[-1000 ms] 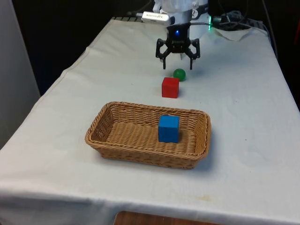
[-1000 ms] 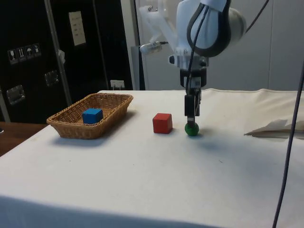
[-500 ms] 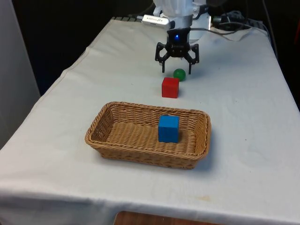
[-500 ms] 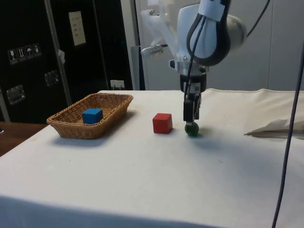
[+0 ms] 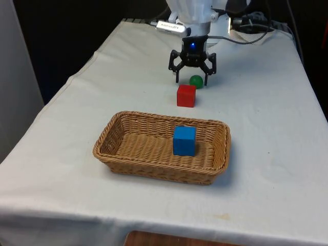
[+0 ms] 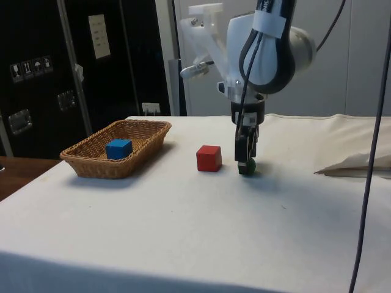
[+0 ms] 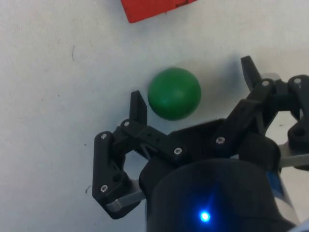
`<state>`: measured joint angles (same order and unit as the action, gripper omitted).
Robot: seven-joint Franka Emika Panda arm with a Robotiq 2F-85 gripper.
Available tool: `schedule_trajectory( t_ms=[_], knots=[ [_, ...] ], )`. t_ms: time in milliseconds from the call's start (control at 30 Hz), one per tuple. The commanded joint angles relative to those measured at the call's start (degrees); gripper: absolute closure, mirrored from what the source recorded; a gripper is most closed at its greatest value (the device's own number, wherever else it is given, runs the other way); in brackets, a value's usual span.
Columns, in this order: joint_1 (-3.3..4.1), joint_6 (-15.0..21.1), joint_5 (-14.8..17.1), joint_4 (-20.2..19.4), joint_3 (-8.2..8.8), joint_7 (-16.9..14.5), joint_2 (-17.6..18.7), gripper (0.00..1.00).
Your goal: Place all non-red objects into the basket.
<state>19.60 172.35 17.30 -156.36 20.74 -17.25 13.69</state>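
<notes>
Front and side views sharing basket [image 5: 162, 154]; wrist view downward, close.

1. Green ball [image 5: 196, 81]: small, smooth, round; sits on the white cloth at the far end, just beyond the red cube and slightly toward the front view's right.
2. Red cube [image 5: 186, 95]: resting flat on the cloth, between ball and basket, apart from both.
3. Blue cube [image 5: 184, 140]: upright inside the basket, toward the front view's right.
4. Wicker basket [image 5: 128, 156]: rectangular, tan, shallow, mid-table.

The table [image 5: 266, 154] carries a white cloth. Dark cabinets [image 6: 43, 67] stand behind it, beside a pale wall [image 6: 342, 55].
</notes>
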Motion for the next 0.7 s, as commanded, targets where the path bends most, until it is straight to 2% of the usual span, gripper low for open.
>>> schedule_trajectory(
  t_ms=[0, 33, 67, 100, 167, 233, 300, 333, 367, 400, 467, 633, 667],
  knots=[
    [-0.74, 0.11, 1.09, -0.17, -1.20, -0.52, -1.03, 0.00],
    [-0.69, 0.17, 0.97, -0.11, -1.03, -0.46, -0.92, 0.00],
    [0.00, 0.00, 0.00, 0.11, 0.00, 0.06, 0.06, 0.00],
    [-0.63, 0.17, 0.86, -0.11, -0.92, -0.40, -0.86, 0.00],
    [-0.52, 0.23, 0.57, -0.11, -0.57, -0.29, -0.69, 0.03],
    [-0.46, 0.29, 0.52, -0.11, -0.46, -0.29, -0.63, 0.20],
    [-0.40, 0.29, 0.40, -0.11, -0.34, -0.23, -0.57, 0.42],
    [-0.34, 0.29, 0.34, -0.11, -0.23, -0.23, -0.57, 0.71],
    [-0.06, 0.00, 0.00, 0.17, 0.11, 0.06, 0.00, 0.80],
    [-0.34, 0.29, 0.34, -0.11, -0.23, -0.23, -0.57, 0.80],
    [-0.29, 0.29, 0.34, -0.11, -0.17, -0.17, -0.52, 1.00],
    [-0.29, 0.34, 0.29, -0.11, -0.11, -0.17, -0.52, 1.00],
    [-0.06, 0.00, 0.00, 0.17, 0.17, 0.06, -0.06, 1.00]
  ],
)
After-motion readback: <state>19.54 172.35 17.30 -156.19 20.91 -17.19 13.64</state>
